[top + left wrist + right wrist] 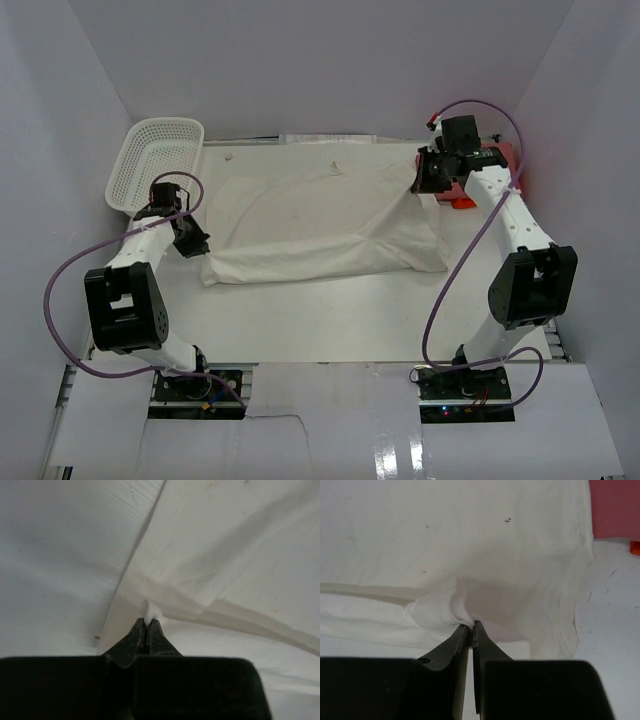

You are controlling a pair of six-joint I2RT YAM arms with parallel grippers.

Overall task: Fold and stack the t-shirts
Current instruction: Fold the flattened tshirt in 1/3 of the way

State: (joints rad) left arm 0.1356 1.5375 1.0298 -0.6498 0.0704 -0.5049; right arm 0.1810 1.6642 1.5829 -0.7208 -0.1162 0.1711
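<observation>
I find my left tool [147, 621] and right tool [471, 625] each clamped on a pinch of the soft, light cream-white cloth t-shirt [320, 215] lying part-folded on the white worktop [330, 320], and I judge its limp edges the surest hold.

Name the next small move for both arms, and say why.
Probably open both grippers to let go of the cloth: the left gripper and the right gripper are each shut on a bunch of the cream-white t-shirt, which lies spread on the table.
</observation>
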